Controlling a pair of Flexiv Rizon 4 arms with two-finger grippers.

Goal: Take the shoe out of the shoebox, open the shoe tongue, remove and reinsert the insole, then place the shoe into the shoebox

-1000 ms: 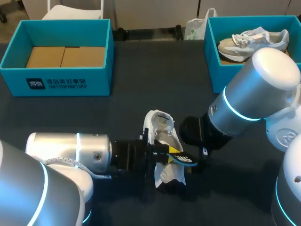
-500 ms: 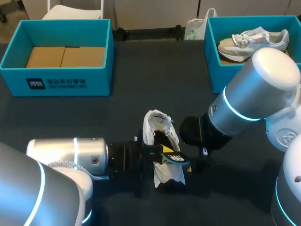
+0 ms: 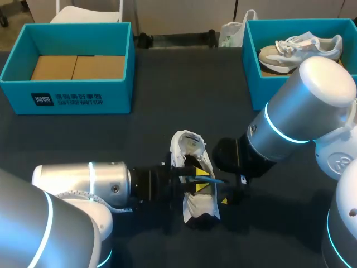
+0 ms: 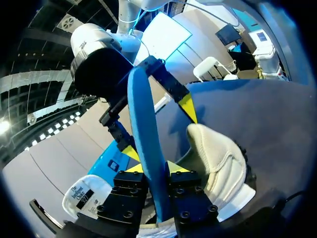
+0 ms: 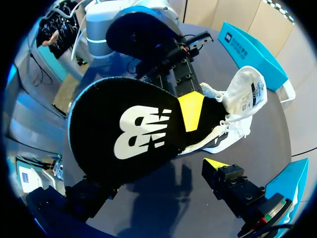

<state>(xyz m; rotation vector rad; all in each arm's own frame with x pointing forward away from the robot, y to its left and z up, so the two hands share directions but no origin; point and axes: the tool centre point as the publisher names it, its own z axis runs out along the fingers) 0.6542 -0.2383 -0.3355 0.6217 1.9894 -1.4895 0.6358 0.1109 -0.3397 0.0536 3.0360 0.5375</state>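
Two fingers of L gripper (image 4: 156, 168) are clamping the insole (image 5: 133, 134) from both sides. R gripper (image 4: 158, 129) is standing w/ fingers spread, the insole passing btw them, one tip clear of it. White shoe (image 3: 192, 151) is lying on table (image 3: 156, 123) just under the fingers. Well beyond them, L shoebox (image 3: 67, 97) is sitting; R shoebox (image 3: 251, 72) is holding another shoe (image 3: 301, 47).

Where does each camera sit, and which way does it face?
Head view: fixed above and behind, looking down on the table; left arm and right arm enter from the sides, meeting at the shoe.
Left wrist view: on the left wrist, looking along the left gripper, shut on the insole, toward the right gripper.
Right wrist view: on the right wrist, facing the left arm; own gripper open around the insole.
Both wrist views share insole and shoe.
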